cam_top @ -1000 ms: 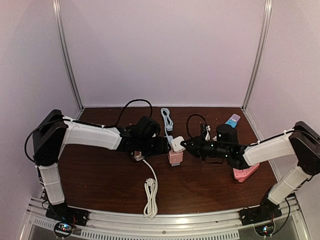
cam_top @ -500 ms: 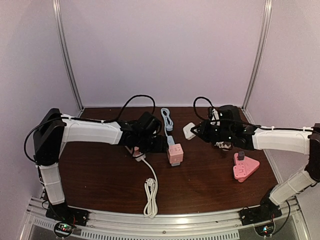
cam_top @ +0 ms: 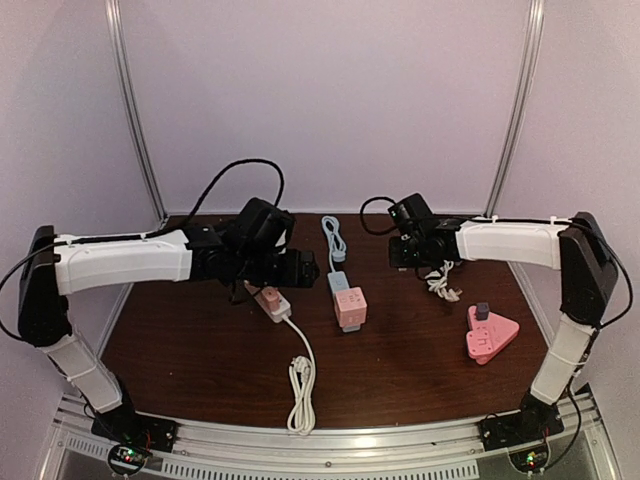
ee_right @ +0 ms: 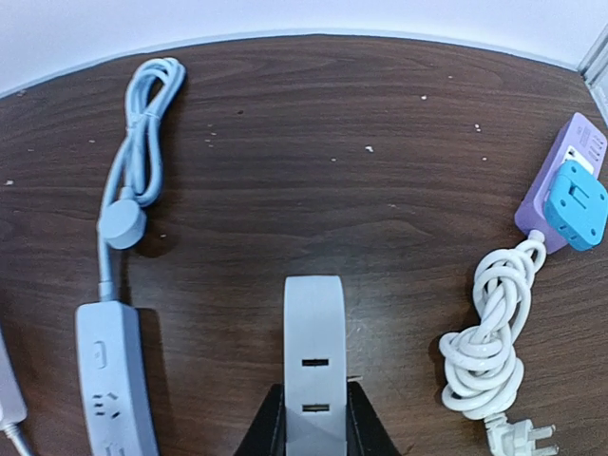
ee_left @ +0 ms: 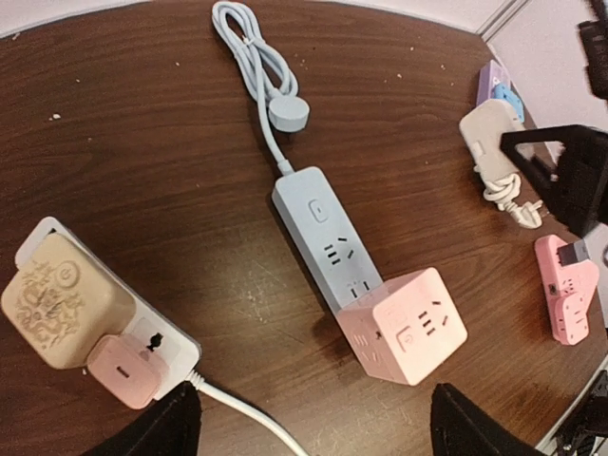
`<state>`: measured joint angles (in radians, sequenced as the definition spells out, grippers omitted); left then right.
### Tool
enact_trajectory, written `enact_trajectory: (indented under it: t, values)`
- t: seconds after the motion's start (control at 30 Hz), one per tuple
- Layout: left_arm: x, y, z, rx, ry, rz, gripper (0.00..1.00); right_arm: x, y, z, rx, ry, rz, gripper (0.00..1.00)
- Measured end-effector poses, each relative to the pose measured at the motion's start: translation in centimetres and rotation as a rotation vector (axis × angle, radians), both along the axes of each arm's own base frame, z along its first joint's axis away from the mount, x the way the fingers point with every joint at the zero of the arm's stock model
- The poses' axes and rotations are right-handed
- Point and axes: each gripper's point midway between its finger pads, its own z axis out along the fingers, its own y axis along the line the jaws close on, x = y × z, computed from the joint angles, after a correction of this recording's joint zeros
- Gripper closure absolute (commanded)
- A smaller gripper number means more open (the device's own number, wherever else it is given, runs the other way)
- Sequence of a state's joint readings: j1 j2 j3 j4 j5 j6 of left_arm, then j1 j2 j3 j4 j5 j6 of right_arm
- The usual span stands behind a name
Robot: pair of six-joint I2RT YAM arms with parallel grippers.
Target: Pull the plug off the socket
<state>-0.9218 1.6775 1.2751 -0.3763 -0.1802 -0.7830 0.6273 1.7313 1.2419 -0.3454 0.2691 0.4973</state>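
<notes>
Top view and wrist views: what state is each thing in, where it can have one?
left hand: open, empty.
right hand: shut on the white plug.
white plug: held, in no socket.
pink cube socket: on the end of the blue strip, top outlet free.
white strip: beige adapter and pink plug inserted.
pink triangle socket: grey plug inserted.
purple strip: blue adapter inserted.

A dark brown wood-grain tabletop (cam_top: 400,380), flecked with pale specks, spreads beneath the fingers (ee_left: 157,432) of the left gripper (ee_left: 312,391). Beyond them rises a plain pale lilac back wall (cam_top: 330,100), flanked by matching side walls (cam_top: 50,120) and slim metal corner posts (cam_top: 135,110). The light is soft and even.
</notes>
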Motion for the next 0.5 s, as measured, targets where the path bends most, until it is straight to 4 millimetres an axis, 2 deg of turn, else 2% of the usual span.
enact_trajectory:
  t: [0.07,0.17,0.23,0.37,0.5]
  values:
    - [-0.7,1.2,1.6,-0.019,-0.024,0.009,0.15,1.0,-0.5,-1.2,-0.09,0.012,-0.013,1.0]
    - [-1.5,2.9,2.8,-0.029,-0.044,0.023,0.14,2.5,-1.2,-3.2,-0.223,0.035,-0.024,1.0]
    - [-1.9,4.0,3.0,-0.027,-0.048,0.033,0.14,3.0,-1.6,-4.3,-0.296,0.049,-0.027,0.96]
    - [-2.5,5.9,2.9,-0.007,-0.045,0.052,0.14,3.8,-2.5,-5.9,-0.415,0.074,-0.03,0.95]
    - [-2.9,6.7,3.1,-0.006,-0.046,0.058,0.14,4.3,-2.9,-7.0,-0.49,0.089,-0.027,0.92]
